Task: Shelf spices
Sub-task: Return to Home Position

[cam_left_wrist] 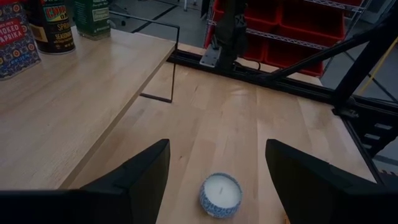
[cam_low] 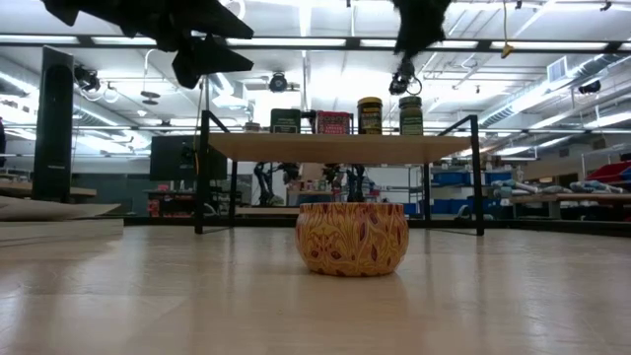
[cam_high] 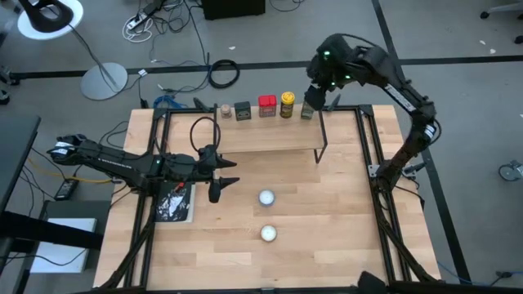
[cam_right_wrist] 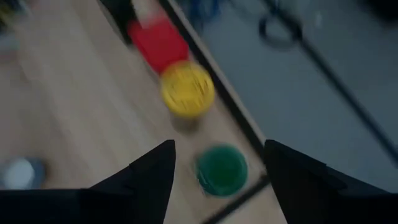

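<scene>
The shelf (cam_high: 261, 135), a light-wood plank on thin black legs, stands at the table's far side. Along its far edge stand the spices in a row: tan jar (cam_high: 225, 111), dark tin (cam_high: 243, 110), red box (cam_high: 267, 106), yellow-lidded jar (cam_high: 287, 104), green-lidded jar (cam_high: 307, 112). My right gripper (cam_right_wrist: 219, 149) hangs open above the green-lidded jar (cam_right_wrist: 222, 169), clear of it, pointing steeply down. My left gripper (cam_left_wrist: 217, 146) is open over the table left of the shelf's near edge, with nothing between its fingers.
Two white round candles (cam_high: 266, 197) (cam_high: 268, 233) sit on the table in front of the shelf; the nearer one shows large in the low view (cam_low: 352, 239). A dark-covered book (cam_high: 174, 202) lies under the left arm. Black frame rails (cam_high: 372, 155) run along the table's sides.
</scene>
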`<state>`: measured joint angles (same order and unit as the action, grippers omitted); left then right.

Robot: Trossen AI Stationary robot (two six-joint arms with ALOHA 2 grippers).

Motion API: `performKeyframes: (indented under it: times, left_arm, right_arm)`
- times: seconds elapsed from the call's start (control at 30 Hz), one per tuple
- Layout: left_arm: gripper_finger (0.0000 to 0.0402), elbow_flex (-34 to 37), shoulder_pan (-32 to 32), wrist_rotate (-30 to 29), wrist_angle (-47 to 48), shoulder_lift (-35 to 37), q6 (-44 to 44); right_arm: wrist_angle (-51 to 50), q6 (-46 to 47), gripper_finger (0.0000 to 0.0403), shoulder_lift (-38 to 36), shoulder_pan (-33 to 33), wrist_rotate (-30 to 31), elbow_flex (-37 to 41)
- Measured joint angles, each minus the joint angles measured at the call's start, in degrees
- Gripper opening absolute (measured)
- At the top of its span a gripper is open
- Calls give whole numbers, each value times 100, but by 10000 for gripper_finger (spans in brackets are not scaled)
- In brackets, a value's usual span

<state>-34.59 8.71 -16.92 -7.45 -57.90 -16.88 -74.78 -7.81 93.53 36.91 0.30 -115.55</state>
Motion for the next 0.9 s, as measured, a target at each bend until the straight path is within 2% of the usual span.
performKeyframes:
  times: [0.2, 0.33, 0.5, 0.63, 0.77, 0.9]
  left_arm:
    - [269, 0, 0, -167, 152, -1, -12]
    - [269, 0, 0, -208, -137, 106, -15]
    - [260, 0, 4, -661, -536, 687, 250]
    - [242, 0, 4, -1247, -631, 1407, 786]
    - [220, 0, 2, -1568, -673, 2113, 1246]
    - [196, 0, 2, -1604, -343, 2811, 1395]
  right_arm:
    - [848, 2, 229, -903, -530, -376, -7]
    - [928, 16, 209, -1545, -1109, -354, -11]
    - [665, 177, 161, -2287, -2047, 273, -11]
    - [467, 315, 94, -2777, -2861, 950, 81]
    - [488, 373, 16, -3300, -3436, 1364, 730]
    - [832, 517, 9, -3882, -3768, 1602, 1856]
